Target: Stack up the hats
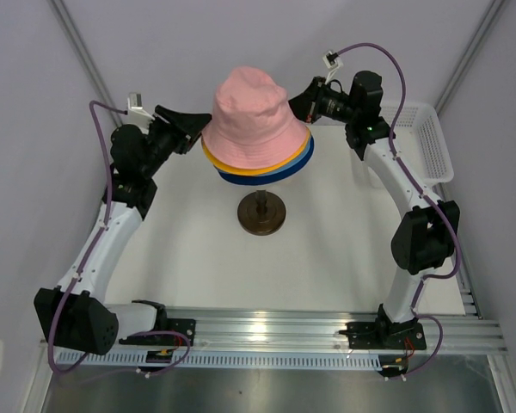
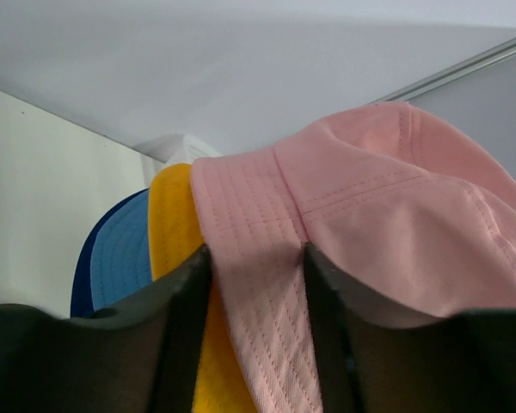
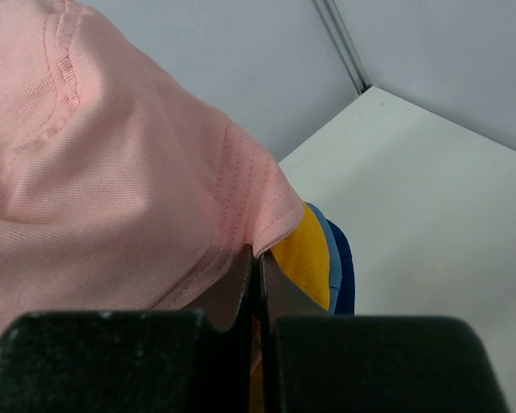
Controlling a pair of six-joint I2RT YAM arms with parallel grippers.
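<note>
a: what was hidden?

b: the head under the hats could not be seen at all; only its dark round base (image 1: 261, 214) and a short post showed on the table (image 1: 198, 249). of the lower hats only brim edges peeked out: yellow hat (image 1: 267, 169), light blue hat (image 1: 303, 148) and dark blue hat (image 1: 271, 178), each cut off by the pink hat (image 1: 254, 116) on top.

a: and the grippers?

b: the left gripper (image 2: 256, 258) sat at the pink brim's left side. in its wrist view the two dark fingers (image 2: 185, 284) stood apart with a strip of pink brim running between them; whether they pressed it i could not tell. the right gripper (image 3: 257, 262) was at the brim's right side, its fingers (image 3: 284, 292) drawn together, pinching the pink brim's edge.

a: anything around?

b: a white mesh basket (image 1: 432, 138) lay at the table's far right edge, behind the right arm, well apart from the stack. purple cables looped along both arms, and grey walls closed in the scene.

a: textures?

b: the pink cloth was a soft twill with rows of stitching round the brim and a seam where the crown met it. the brims were floppy and rounded, layered like plates. the table was smooth and white.
</note>
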